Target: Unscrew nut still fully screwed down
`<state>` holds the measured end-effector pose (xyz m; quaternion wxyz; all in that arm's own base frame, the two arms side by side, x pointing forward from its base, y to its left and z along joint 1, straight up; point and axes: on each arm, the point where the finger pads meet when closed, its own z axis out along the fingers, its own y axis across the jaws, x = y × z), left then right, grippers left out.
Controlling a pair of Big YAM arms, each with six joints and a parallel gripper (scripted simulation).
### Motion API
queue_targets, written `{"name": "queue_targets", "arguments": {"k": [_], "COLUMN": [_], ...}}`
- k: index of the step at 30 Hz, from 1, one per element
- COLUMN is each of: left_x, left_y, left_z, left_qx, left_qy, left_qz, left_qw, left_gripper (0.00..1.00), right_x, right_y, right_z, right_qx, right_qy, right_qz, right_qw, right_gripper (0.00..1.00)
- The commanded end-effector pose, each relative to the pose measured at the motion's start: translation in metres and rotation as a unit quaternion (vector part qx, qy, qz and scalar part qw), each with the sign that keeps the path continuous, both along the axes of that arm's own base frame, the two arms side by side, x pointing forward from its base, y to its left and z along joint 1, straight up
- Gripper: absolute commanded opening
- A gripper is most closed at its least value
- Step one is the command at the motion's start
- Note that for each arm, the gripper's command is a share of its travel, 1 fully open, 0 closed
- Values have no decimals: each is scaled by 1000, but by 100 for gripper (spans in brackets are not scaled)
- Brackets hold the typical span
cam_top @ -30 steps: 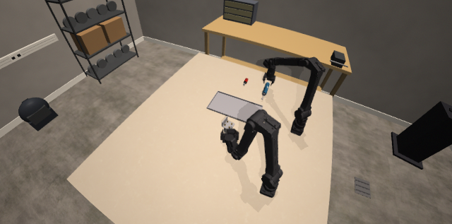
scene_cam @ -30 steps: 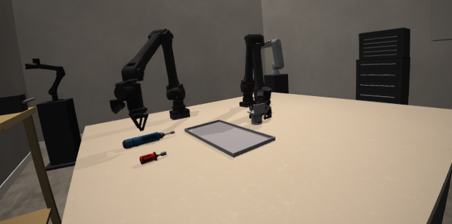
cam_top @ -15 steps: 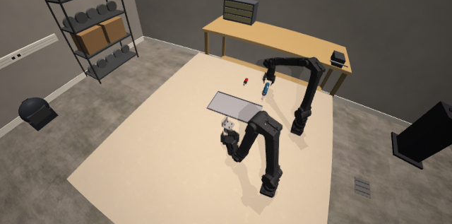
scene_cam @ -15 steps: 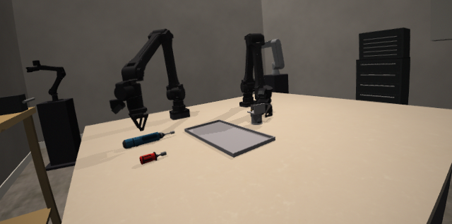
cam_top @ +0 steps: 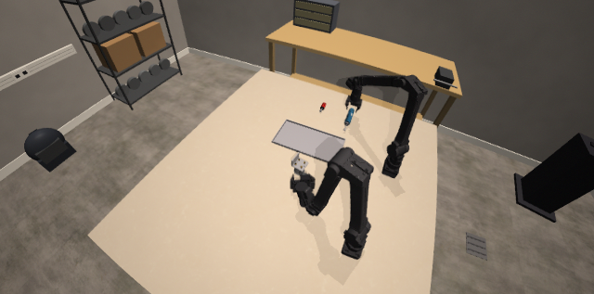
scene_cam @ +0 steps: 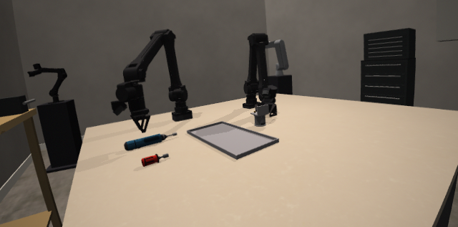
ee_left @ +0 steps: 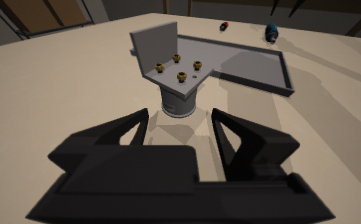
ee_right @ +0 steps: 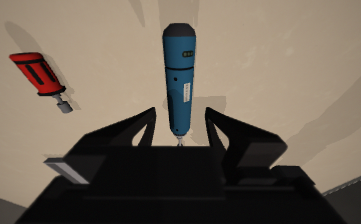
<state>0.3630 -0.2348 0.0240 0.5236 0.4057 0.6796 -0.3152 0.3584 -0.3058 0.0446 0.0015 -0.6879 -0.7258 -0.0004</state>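
The joint module (ee_left: 178,104) (scene_cam: 260,120) stands upright, with the grey L-shaped bracket (ee_left: 156,47) (cam_top: 299,163) (scene_cam: 262,109) on top. Several brass nuts (ee_left: 182,76) show on the bracket plate; how far each is screwed down is hard to tell. My left gripper (ee_left: 180,112) is open and empty, low and just short of the module. The blue electric nut driver (ee_right: 179,90) (cam_top: 349,116) (scene_cam: 144,142) lies on the table. My right gripper (ee_right: 180,111) (scene_cam: 144,130) is open above it, one finger to each side of its tip end in the right wrist view.
A shallow grey tray (cam_top: 297,136) (scene_cam: 232,137) (ee_left: 251,65) lies between the module and the tools. A short red driver (ee_right: 37,74) (cam_top: 323,106) (scene_cam: 149,160) lies beside the blue one. A wooden bench (cam_top: 367,55) stands past the table's far edge in the top view.
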Motion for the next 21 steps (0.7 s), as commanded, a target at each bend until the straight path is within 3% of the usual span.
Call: {"name": "queue_targets", "arguments": {"k": [1, 14, 21], "left_x": [7, 2, 3], "left_y": [4, 2, 2], "left_z": [1, 35, 40], "left_qx": [4, 3, 3], "left_qy": [-8, -9, -10], "left_qz": [4, 1, 1], "left_qw": [1000, 1000, 1000], "left_gripper": [86, 86, 86], "right_x": [21, 21, 21], "right_y": [-13, -13, -13], "right_z": [26, 26, 26], "right_qx": [-22, -22, -22], "right_qy": [-24, -24, -24], "right_qz": [6, 6, 6], "right_qw": [999, 999, 999], "right_gripper": [65, 65, 65]}}
